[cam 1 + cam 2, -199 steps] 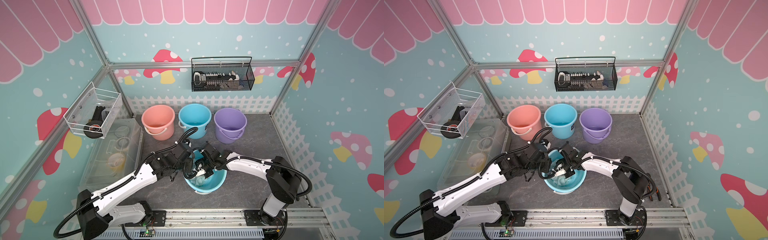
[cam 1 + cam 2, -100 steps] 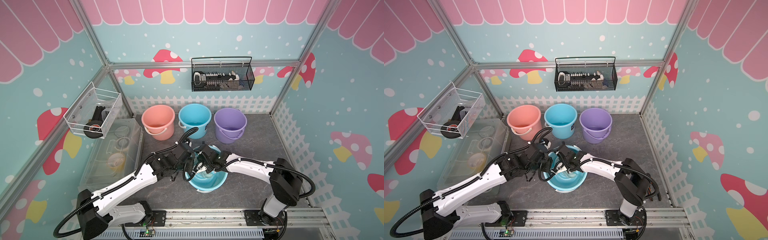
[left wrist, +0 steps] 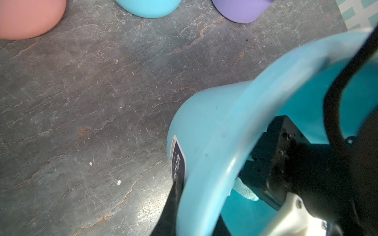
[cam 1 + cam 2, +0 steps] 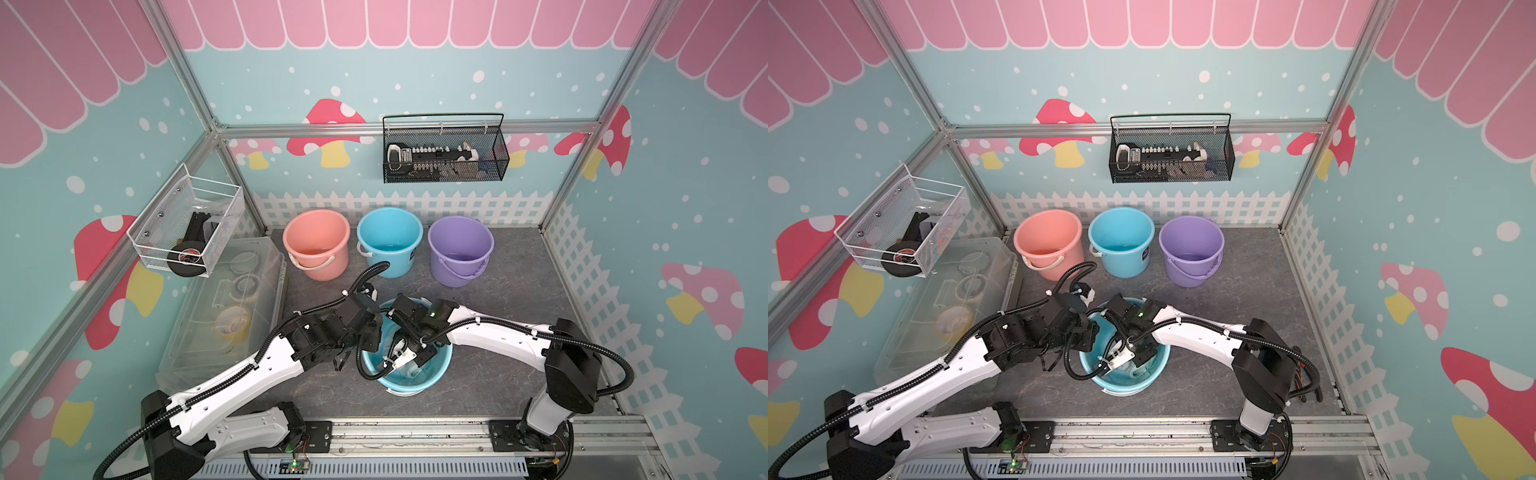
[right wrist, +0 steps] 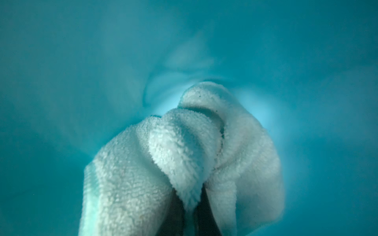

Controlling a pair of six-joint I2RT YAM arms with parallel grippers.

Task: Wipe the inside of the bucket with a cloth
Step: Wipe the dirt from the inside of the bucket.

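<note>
a: how many buckets?
b: four, all smooth round plastic with flared rims. the near bucket (image 4: 432, 380), blue, sits right at both claws. the pink bucket (image 4: 316, 241), far blue bucket (image 4: 388, 239) and purple bucket (image 4: 459, 249) stand in a row well beyond the claws on the grey, stone-patterned bench (image 4: 498, 311).
a: cloths?
b: one cloth (image 5: 143, 163), pale and fluffy like towelling, bunched in folds. it's deep inside the near bucket, wrapped over the tips of the right claw (image 5: 191, 218), which is clenched on it.
a: the other claw?
b: the left claw (image 4: 371, 338) pinches the near bucket's rim on the side nearest its own arm. the left wrist view shows one dark finger (image 3: 176, 196) against the outer wall, just beside a dark label (image 3: 178, 157). the inner finger is hidden behind the rim.
a: what else is hard to see?
b: in both top views the arms cover most of the bucket's mouth, so only a sliver of cloth shows under the right claw. that claw's fingers are mostly buried in the folds. two wire baskets hang on the walls, far from either claw: a black basket (image 4: 444, 166) and a white basket (image 4: 187, 224), contents too small to tell. one clear plastic box (image 4: 232, 307) lies out past the left claw, its contents blurred.
</note>
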